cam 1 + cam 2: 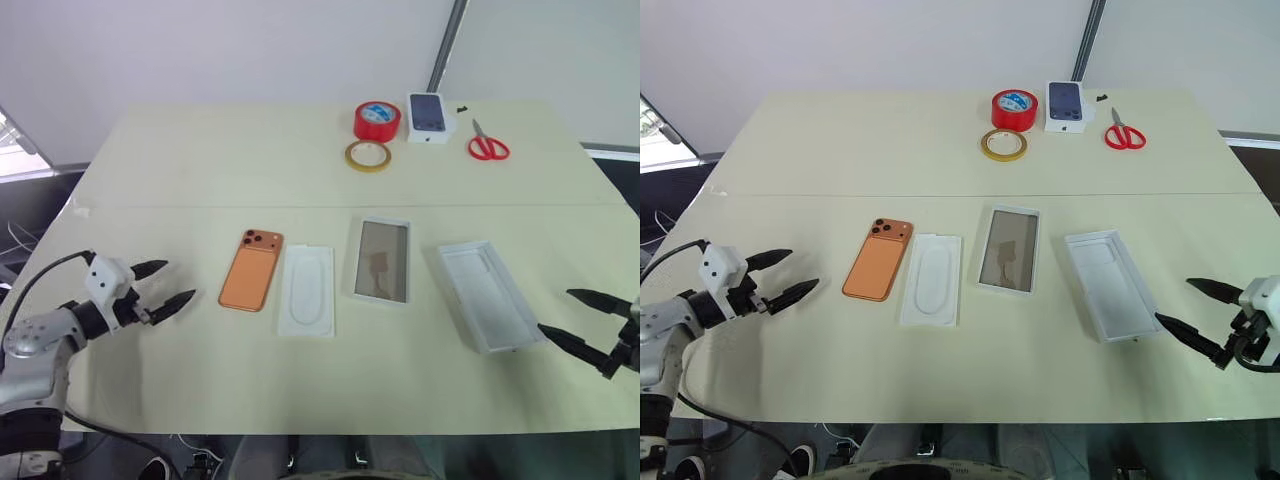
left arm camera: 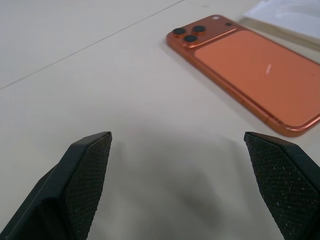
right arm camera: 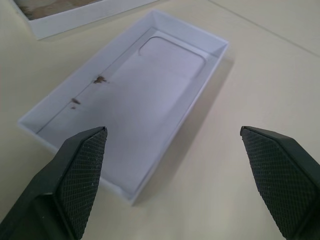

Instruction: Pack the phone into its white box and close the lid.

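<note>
While nothing is packed yet, the orange phone (image 1: 252, 271) lies camera-side up on the bench (image 1: 200, 160), with a flat white card (image 1: 307, 290), the white box (image 1: 383, 261) and the upturned lid (image 1: 487, 294) in a row to its right. My left pincer (image 1: 165, 288) hovers released beside the phone, seemingly to grasp it. My right pincer (image 1: 585, 322) waits released by the lid.

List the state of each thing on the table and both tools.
Phone: face down, unpacked.
Box: open, empty.
Lid: off, hollow up.
Card: flat.
Scissors: closed.
Left tool: open, empty.
Right tool: open, empty.
</note>
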